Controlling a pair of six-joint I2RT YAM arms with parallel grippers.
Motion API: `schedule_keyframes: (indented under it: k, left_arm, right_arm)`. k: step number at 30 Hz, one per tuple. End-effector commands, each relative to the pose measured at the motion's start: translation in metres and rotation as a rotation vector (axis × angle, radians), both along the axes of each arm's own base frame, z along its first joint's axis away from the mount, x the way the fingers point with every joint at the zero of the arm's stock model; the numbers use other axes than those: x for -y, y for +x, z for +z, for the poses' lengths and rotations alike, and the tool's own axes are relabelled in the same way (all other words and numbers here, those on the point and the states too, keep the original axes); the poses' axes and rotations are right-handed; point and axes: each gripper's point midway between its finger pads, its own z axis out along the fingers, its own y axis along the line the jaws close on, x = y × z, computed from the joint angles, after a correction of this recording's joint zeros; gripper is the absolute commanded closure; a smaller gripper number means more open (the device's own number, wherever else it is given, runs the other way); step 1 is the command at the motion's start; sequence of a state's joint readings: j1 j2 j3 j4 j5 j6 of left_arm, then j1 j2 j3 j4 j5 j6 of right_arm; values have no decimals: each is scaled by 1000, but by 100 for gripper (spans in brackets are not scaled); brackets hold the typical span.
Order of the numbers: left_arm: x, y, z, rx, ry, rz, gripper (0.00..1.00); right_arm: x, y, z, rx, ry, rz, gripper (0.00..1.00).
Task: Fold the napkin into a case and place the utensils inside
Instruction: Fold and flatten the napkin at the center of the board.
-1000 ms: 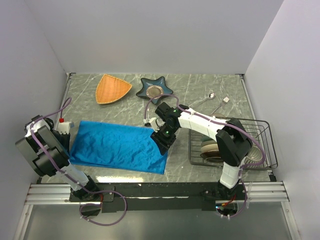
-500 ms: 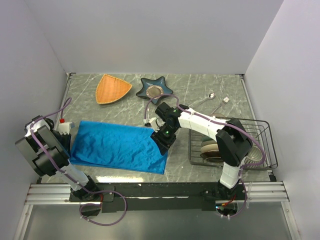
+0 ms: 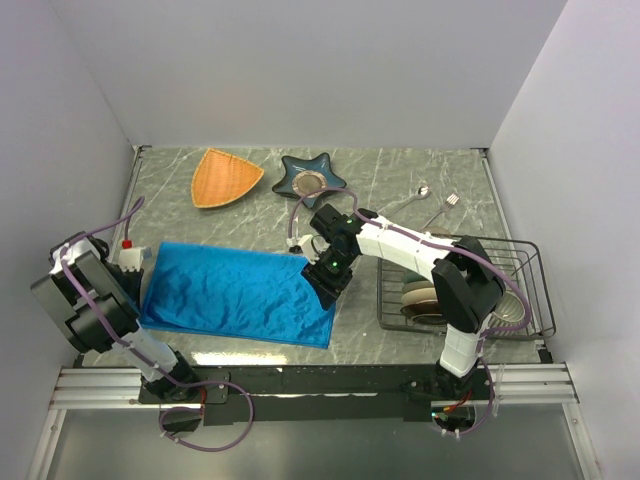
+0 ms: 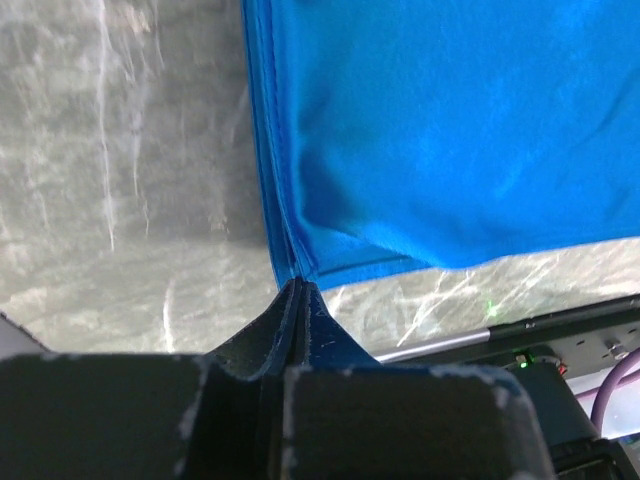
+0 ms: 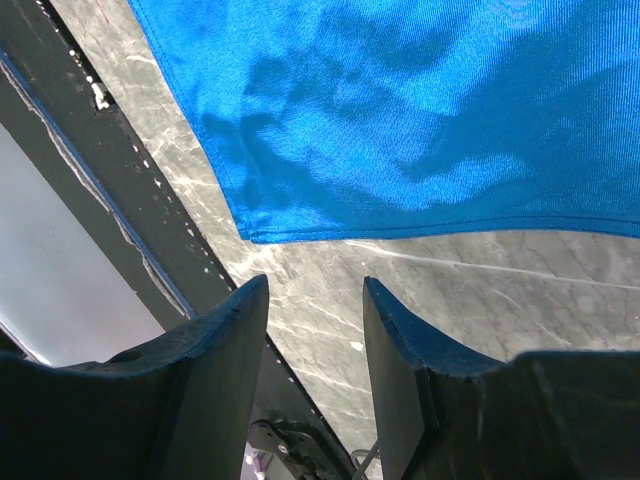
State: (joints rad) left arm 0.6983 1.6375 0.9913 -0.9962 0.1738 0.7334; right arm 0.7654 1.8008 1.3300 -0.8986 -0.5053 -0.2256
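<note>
The napkin [image 3: 240,292], a bright blue cloth, lies folded into a wide rectangle on the near left part of the marble table [image 3: 400,170]. The left gripper [image 4: 297,285] has its jaws pressed together, pinching the cloth's near left corner. The right gripper [image 5: 315,282] hovers at the napkin's right edge with its jaws spread and nothing between them. The spoon [image 3: 420,191] and fork [image 3: 447,203] lie side by side at the far right, well apart from the napkin.
</note>
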Motion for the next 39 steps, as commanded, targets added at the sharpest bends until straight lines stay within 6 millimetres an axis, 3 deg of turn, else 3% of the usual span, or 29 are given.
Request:
schedule_keyframes:
  k: [1,11,12,13,16,20,27,39]
  left_arm:
    - [-6,-2,20,25,43,-33,99]
    - [-10,-1,22,34,60,-22,98]
    - [-10,0,21,33,55,-18,94]
    - [-10,2,21,42,58,-4,80]
    - [-11,7,19,56,58,13,65]
    - [-10,8,10,40,35,23,61]
    - [-10,10,2,26,16,27,65]
    - [-14,12,6,19,24,21,95]
  right_arm:
    - [-6,6,19,54,51,10,50]
    - [-7,5,19,49,55,8,50]
    - [-7,5,19,49,58,7,50]
    - [-7,5,19,49,57,9,49]
    - [-7,5,18,47,55,10,49]
    - [-7,5,18,45,53,11,49]
    - [-7,6,19,45,50,7,49]
    - [-10,8,18,47,50,2,49]
